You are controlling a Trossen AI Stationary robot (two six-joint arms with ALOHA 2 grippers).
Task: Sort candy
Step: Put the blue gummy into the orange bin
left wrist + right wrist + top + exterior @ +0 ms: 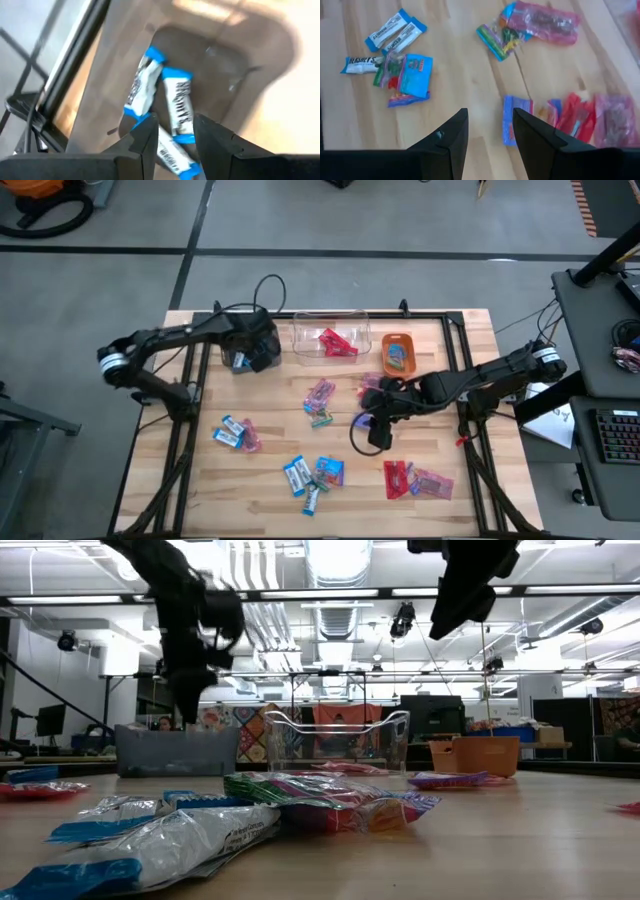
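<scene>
Candy (320, 401) scattered on table (270, 490); bins (330, 340) behind.

Low view. Blue-and-white wrapped candy (150, 840) lies nearest, a pink-and-green heap (330, 802) behind it. Beyond stand a grey bin (175, 752), a clear bin (335, 740) and an orange bin (487, 754). Two arms hang above.

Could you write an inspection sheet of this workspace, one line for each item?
Surface: pale wooden table top, black-framed.
Job's things: shiny wrapped candy scattered in small groups; blue-and-white pieces in the brown plastic bin; red ones in the clear plastic bin; some in the orange plastic bin.
Clutter: nothing seen.
Grippers: left claw open above the brown bin; right claw open above the table, empty.
Cables: black cable loop at the far edge.
Surroundings: grey floor, black desk with keyboard to the right.
</scene>
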